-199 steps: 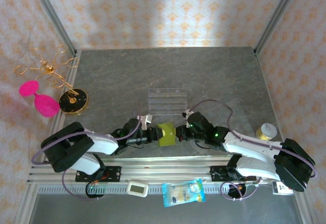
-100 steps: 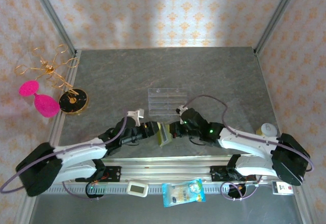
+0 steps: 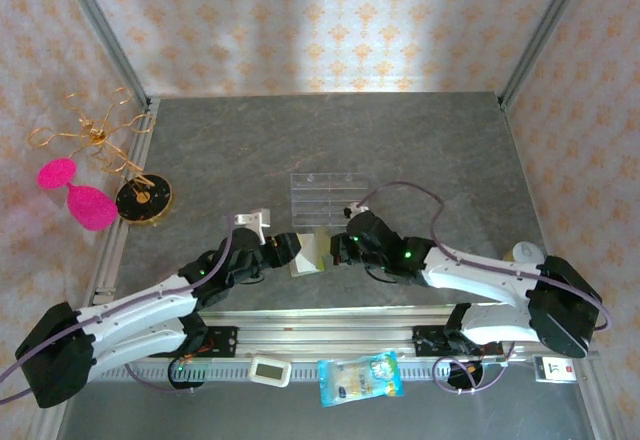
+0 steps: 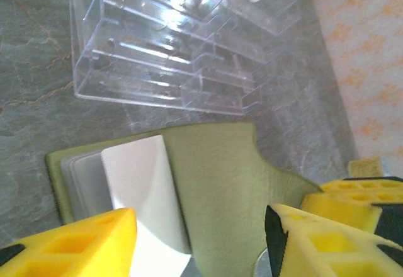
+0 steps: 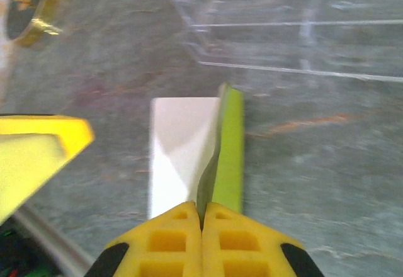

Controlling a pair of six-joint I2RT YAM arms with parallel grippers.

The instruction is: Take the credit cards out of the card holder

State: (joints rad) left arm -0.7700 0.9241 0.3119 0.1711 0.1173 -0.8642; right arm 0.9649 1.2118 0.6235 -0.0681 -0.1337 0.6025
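at the far left edge of the table [image 3: 300, 140] a gold wire stand [image 3: 97, 136] is seen, with two pink oval pieces [image 3: 76, 194] beside its round dark base. further right, the left gripper [image 3: 297, 254] is stretched low over the near middle of the table. its jaws are held apart, and in the left wrist view its yellow fingers [image 4: 75, 242] are set on either side of the card holder [image 3: 318, 248]. whether they touch it cannot be told. the card holder is found between the two grippers, just in front of the clear plastic tray [image 3: 328, 198], half unfolded. one olive flap is raised on edge and a pale white panel is laid bare beside it on the left. the right gripper [image 3: 336, 250] is met next. its pads [image 5: 179, 239] are pressed together on the thin edge of the raised olive flap, so the flap is clamped. near the right edge a small pale-topped container [image 3: 524, 251] is partly covered by the right arm.
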